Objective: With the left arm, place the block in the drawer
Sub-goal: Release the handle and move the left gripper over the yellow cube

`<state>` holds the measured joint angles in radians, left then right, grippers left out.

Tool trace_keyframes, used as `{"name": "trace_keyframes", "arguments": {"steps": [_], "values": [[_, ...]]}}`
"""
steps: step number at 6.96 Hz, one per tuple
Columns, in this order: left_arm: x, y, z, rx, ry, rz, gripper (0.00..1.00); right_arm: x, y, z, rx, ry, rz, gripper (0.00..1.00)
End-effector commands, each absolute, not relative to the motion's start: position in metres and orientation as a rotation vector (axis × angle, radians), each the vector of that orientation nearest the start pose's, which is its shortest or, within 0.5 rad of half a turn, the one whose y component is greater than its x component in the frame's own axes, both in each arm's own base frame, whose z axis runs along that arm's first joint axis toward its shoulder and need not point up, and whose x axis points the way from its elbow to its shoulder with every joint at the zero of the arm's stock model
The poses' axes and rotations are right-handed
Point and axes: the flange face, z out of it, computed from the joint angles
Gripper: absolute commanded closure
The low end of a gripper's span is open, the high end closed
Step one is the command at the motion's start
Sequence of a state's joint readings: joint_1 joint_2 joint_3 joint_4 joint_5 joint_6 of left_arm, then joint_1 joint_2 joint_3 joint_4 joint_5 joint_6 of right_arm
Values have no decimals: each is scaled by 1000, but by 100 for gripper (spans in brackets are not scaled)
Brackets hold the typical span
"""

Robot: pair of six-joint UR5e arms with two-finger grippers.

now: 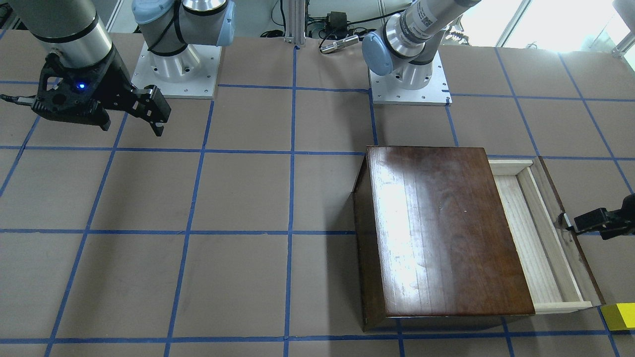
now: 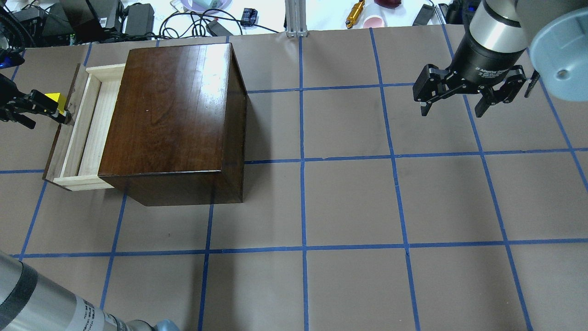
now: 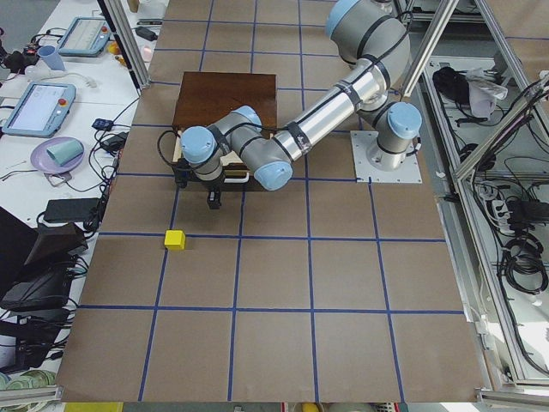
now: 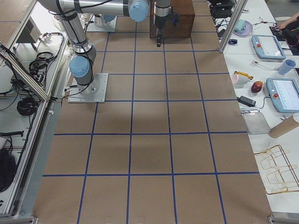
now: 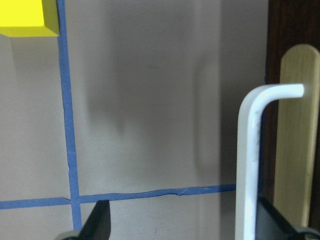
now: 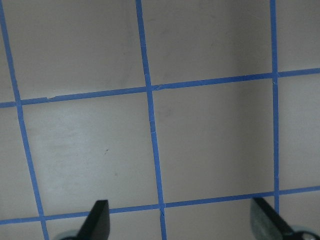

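Note:
The yellow block (image 2: 53,97) lies on the table beside the drawer front and behind my left gripper; it also shows in the front view (image 1: 620,317) and at the top left of the left wrist view (image 5: 27,17). The pale wood drawer (image 2: 87,133) stands partly pulled out of the dark-brown cabinet (image 2: 179,115). My left gripper (image 2: 57,112) is open at the drawer front. In the left wrist view, the white handle (image 5: 248,150) stands between its fingers, close to the right one. My right gripper (image 2: 452,110) is open and empty, above bare table far from the cabinet.
The brown table surface (image 2: 349,202) carries a grid of blue tape. Cables, chargers and small items (image 2: 138,18) lie beyond its far edge. The two arm bases (image 1: 176,69) stand on white plates at the robot's side.

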<state>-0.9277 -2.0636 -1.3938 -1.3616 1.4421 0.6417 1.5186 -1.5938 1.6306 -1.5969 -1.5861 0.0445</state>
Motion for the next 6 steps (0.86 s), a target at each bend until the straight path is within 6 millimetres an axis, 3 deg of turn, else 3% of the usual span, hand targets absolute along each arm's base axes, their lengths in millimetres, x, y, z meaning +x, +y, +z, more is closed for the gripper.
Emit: {"name": "trace_keyframes", "arguments": {"steps": [1,3,4,6], "values": [[276,-619,316,-54,3333,-41,0,107,-487,472,152,3153,17,0],[286,-630,323,-47,3310,-69,0,107,-487,472,152,3153,17,0],[300,-647,330,-43,3285,-93,0,107,-487,472,152,3153,17,0],[319,-674,325,-39,3267,-134,0,107,-487,472,152,3153,17,0]]}}
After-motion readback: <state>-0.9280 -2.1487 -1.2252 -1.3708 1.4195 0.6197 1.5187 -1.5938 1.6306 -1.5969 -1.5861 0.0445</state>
